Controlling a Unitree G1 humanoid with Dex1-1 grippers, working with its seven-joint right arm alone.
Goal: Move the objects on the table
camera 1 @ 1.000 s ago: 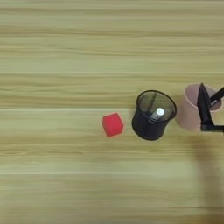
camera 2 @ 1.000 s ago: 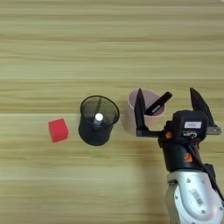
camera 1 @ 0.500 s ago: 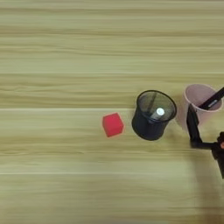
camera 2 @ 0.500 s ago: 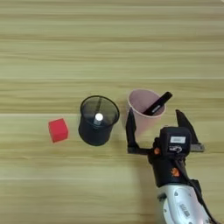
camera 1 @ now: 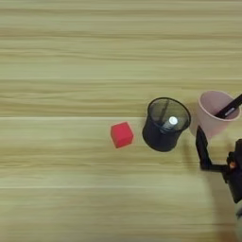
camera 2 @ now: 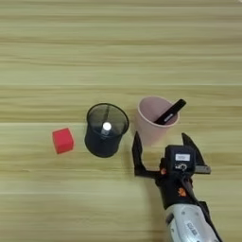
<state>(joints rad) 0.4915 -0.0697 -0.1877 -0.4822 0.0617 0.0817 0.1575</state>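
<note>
A pale pink cup stands upright on the wooden table, right of centre. A slim black marker pen leans inside it, its end poking over the right rim. Left of the cup stands a black mesh holder with a dark pen inside, whose white end points up. My right gripper sits just in front of the pink cup. It is open, its two black fingers are spread wide, and nothing is between them. In the left eye view only its left finger shows beside the cup.
A small red cube lies on the table left of the mesh holder, also seen as the red cube. My silver forearm comes in from the bottom right.
The open gripper has come down to just in front of the pink cup. The cup stays standing with the marker in it. The holder and the cube have not moved.
</note>
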